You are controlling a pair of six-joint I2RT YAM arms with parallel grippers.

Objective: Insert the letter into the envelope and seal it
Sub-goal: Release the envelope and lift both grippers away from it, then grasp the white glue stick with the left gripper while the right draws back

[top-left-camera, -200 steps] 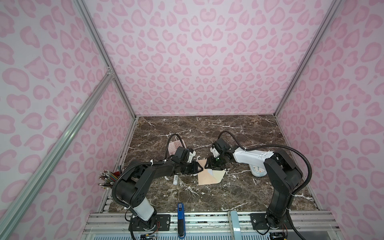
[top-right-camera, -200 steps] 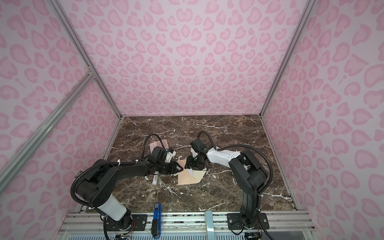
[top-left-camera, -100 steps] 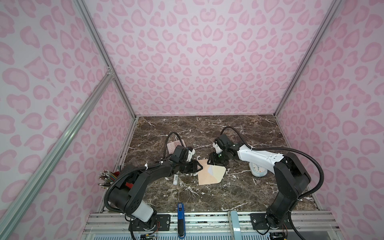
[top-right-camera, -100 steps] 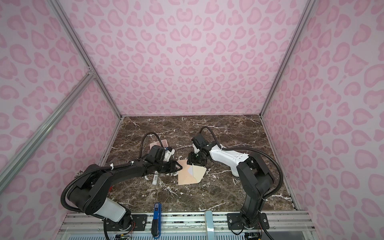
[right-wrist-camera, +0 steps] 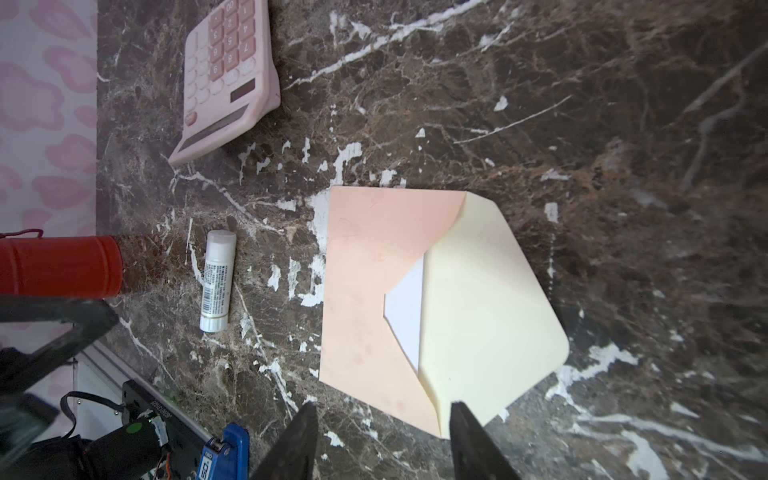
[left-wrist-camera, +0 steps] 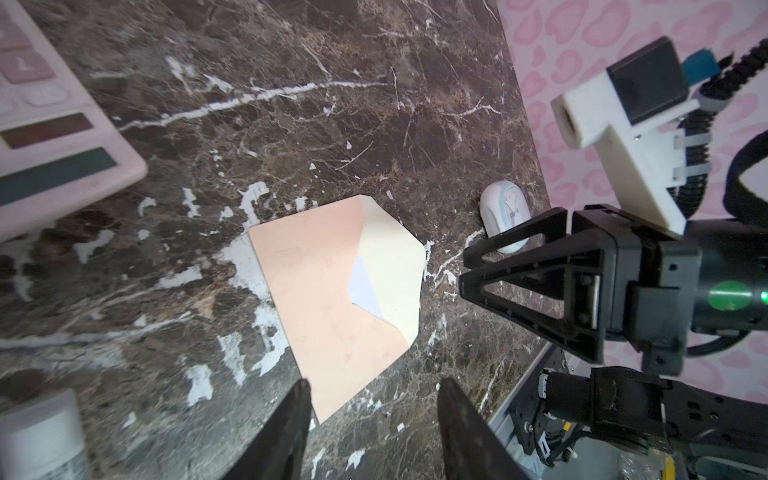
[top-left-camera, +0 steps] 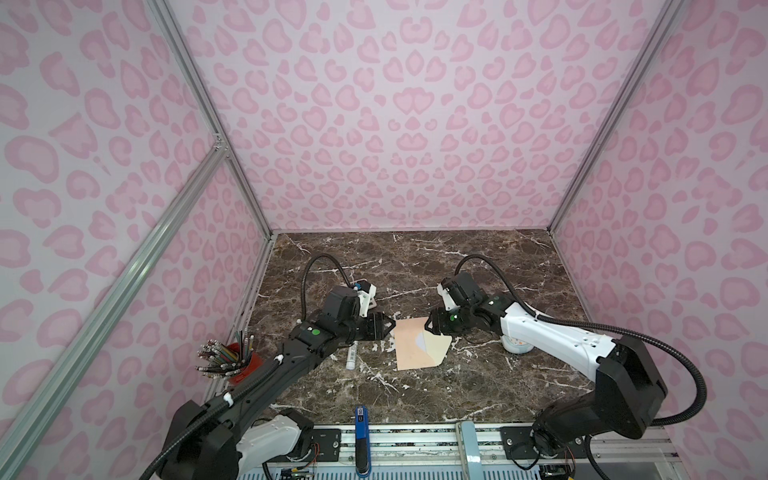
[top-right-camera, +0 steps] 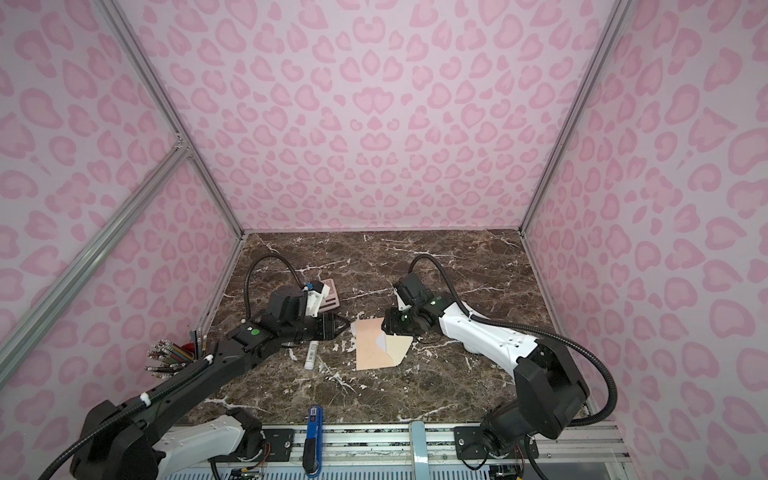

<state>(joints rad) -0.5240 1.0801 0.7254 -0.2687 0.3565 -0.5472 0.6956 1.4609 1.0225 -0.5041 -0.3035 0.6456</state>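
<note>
The peach envelope (top-left-camera: 409, 347) (top-right-camera: 370, 347) lies flat on the marble table, its cream flap (top-left-camera: 437, 345) (right-wrist-camera: 486, 299) folded out to the right. A white corner of the letter (top-left-camera: 420, 341) (right-wrist-camera: 405, 311) (left-wrist-camera: 363, 291) shows in the envelope's mouth; the rest of it is hidden inside. My left gripper (top-left-camera: 388, 326) (left-wrist-camera: 374, 382) hovers open at the envelope's far left corner, holding nothing. Just off the far right corner by the flap, my right gripper (top-left-camera: 430, 326) (right-wrist-camera: 382, 405) is open too, with nothing between its fingers.
A pink calculator (right-wrist-camera: 228, 79) (top-right-camera: 328, 295) lies behind the left arm. A white glue stick (top-left-camera: 351, 359) (right-wrist-camera: 217, 286) rests left of the envelope. A red cup of pencils (top-left-camera: 237, 361) stands at the left wall. A small white gadget (top-left-camera: 515, 345) sits under the right arm.
Both grippers have risen higher above the table, with only a small shift sideways. The envelope now lies free between them.
</note>
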